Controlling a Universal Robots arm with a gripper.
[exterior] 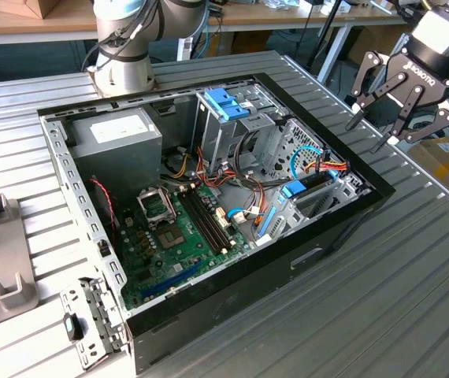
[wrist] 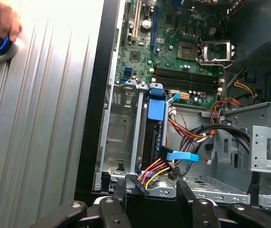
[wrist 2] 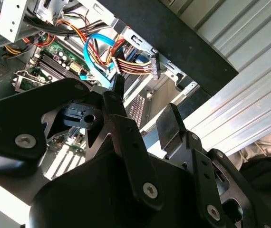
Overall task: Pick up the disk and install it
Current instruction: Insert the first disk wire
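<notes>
My gripper hangs with half-open, empty jaws above the open computer case, at its 3 o'clock edge. The disk already stands in its bay, blue latch up, cables plugged in.

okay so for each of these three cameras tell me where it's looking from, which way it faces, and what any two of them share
Exterior view: off the arm, above a corner of the open computer case, looking down; the arm's base and open, empty gripper show.
First wrist view: behind the fingers, facing down into the drive bay and motherboard; a person's hand shows.
Second wrist view: close behind the gripper, facing the case's cables.
Shared: all three show the blue cable.
</notes>
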